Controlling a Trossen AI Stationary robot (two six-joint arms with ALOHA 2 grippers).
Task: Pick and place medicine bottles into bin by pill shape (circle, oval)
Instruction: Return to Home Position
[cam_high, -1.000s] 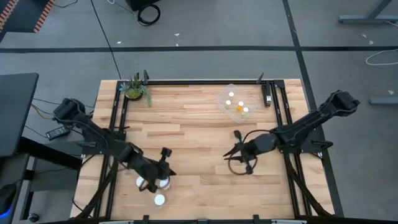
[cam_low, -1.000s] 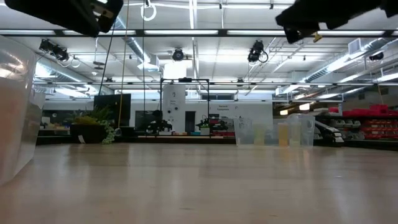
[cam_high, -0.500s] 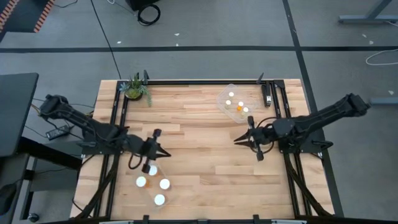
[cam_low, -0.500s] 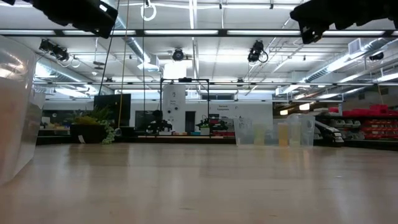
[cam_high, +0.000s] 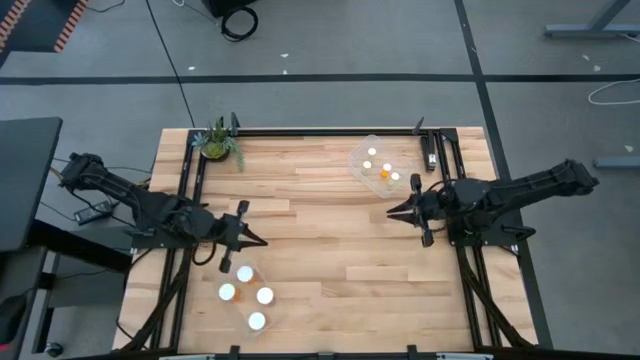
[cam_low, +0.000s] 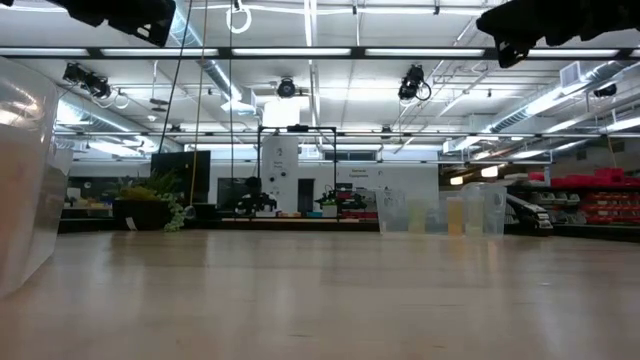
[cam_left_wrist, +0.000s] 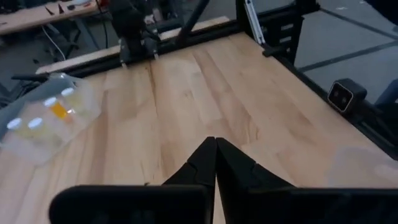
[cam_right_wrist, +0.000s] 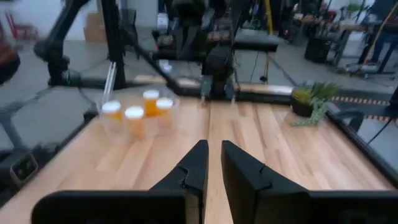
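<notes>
Several orange medicine bottles with white caps (cam_high: 245, 273) stand in a clear bin (cam_high: 262, 280) near the table's front left. More medicine bottles (cam_high: 371, 152) stand in a second clear bin (cam_high: 358, 152) at the far right, which also shows in the left wrist view. My left gripper (cam_high: 262, 241) hangs shut above the wood just beyond the near bin, pointing toward the table's right. My right gripper (cam_high: 390, 212) hangs on the near side of the far bin and points left. A narrow gap (cam_right_wrist: 214, 152) parts its fingers, with nothing in it.
A small potted plant (cam_high: 216, 140) stands at the far left corner. A black frame rail (cam_high: 320, 131) runs along the table's far edge and down both sides. Bare wood (cam_high: 330, 250) lies between the two grippers.
Both arms have drawn back and risen. My left gripper has left the near bin, going toward the far edge and tipping up nearer to level. My right gripper has gone toward the far and right edges, also tipping up. A bottle cap that the left gripper covered now shows.
</notes>
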